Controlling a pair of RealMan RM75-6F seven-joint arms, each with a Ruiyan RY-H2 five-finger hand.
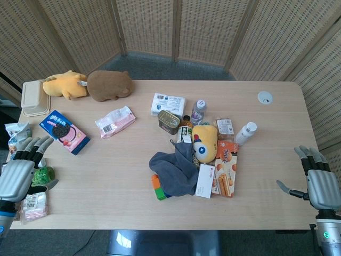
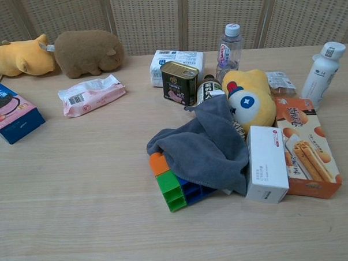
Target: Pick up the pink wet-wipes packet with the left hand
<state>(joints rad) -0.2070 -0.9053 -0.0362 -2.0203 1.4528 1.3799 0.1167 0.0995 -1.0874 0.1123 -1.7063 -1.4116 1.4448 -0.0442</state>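
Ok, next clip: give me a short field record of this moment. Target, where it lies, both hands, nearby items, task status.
target: pink wet-wipes packet
target position: flat on the table, left of the central clutter, in front of the brown plush
left hand: at the table's left edge, fingers apart, holding nothing, well short of the packet
right hand: at the right edge, fingers apart, holding nothing
nearest neighbour: blue cookie box, left of the packet, not touching
status: packet not yet grasped

Pink wet-wipes packet (image 1: 115, 121) with white print, grey cloth (image 2: 203, 146), yellow plush (image 1: 65, 85) next to a brown plush (image 1: 109, 85). Blocks (image 2: 175, 185) are orange, green and blue.
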